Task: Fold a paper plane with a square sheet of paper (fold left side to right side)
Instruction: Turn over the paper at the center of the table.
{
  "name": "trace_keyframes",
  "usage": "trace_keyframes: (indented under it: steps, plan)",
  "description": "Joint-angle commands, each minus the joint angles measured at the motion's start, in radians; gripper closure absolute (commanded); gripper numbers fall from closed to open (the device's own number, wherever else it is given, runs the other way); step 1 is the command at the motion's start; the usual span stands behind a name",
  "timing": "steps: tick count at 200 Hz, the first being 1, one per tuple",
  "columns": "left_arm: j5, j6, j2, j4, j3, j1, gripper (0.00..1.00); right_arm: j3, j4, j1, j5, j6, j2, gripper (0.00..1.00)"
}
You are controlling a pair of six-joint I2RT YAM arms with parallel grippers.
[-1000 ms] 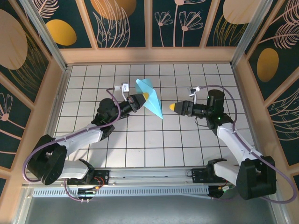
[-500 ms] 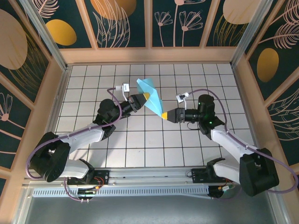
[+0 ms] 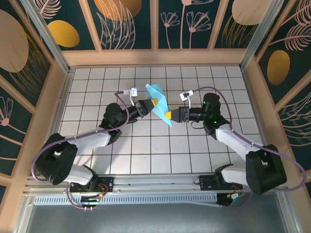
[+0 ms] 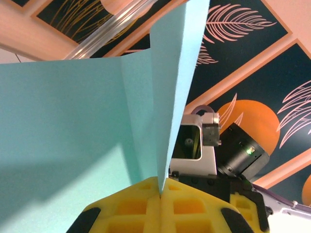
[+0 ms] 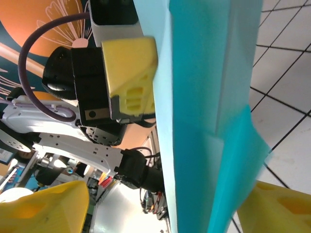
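Left arm (image 3: 92, 138): runs from its base at the near left corner, far and rightward to mid worktop (image 3: 97, 82). The forearm slants and the wrist aims right and far.
Left hand (image 3: 152, 102): clenched on the paper (image 3: 158, 94). In the left wrist view the yellow pads (image 4: 194, 204) meet, with a paper edge pinched in the seam between them.
Right arm (image 3: 233, 138): climbs from its base at the near right. The elbow is bent right of centre and the forearm is turned left, toward the other arm.
Right hand (image 3: 168, 115): released, with its yellow fingers (image 5: 43, 206) spread and the paper's near right end standing between them. In the right wrist view one finger is well clear of the sheet. The other is just beside its edge, and I cannot tell whether they touch.
Hands together: tip to tip across the paper, the left on its left side, the right at its near end.
Paper: cyan and creased, held up off the worktop at mid scene and slanting from far left to near right. In the left wrist view a narrow flap stands out from a broad face along a crease that rises from the pads.
Worktop: white grid tiles, beneath both hands.
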Motion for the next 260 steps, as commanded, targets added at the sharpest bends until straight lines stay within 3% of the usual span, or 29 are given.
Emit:
trace_keyframes:
  steps: [1, 97, 126, 166, 192, 223, 260]
  plan:
    - [0.040, -0.021, 0.018, 0.089, 0.011, -0.007, 1.00, 0.042, 0.050, 0.004, 0.005, -0.008, 0.015, 0.30]
    - [0.042, -0.018, 0.043, 0.060, 0.028, -0.009, 1.00, 0.093, -0.134, -0.005, 0.096, -0.144, 0.000, 0.65]
    - [0.030, 0.005, 0.038, 0.017, 0.032, -0.009, 0.88, 0.105, -0.199, -0.005, 0.127, -0.180, -0.011, 0.83]
    - [-0.046, 0.090, -0.021, -0.119, 0.021, -0.009, 0.67, 0.113, -0.263, -0.005, 0.170, -0.216, -0.027, 1.00]
    - [-0.150, 0.161, -0.097, -0.259, -0.005, -0.009, 0.56, 0.132, -0.328, -0.001, 0.222, -0.254, -0.034, 1.00]
    - [-0.281, 0.222, -0.208, -0.423, -0.044, -0.009, 0.50, 0.162, -0.433, 0.019, 0.357, -0.319, -0.048, 1.00]
    - [-0.483, 0.259, -0.378, -0.595, -0.122, -0.009, 0.40, 0.261, -0.627, 0.084, 0.683, -0.414, -0.033, 1.00]
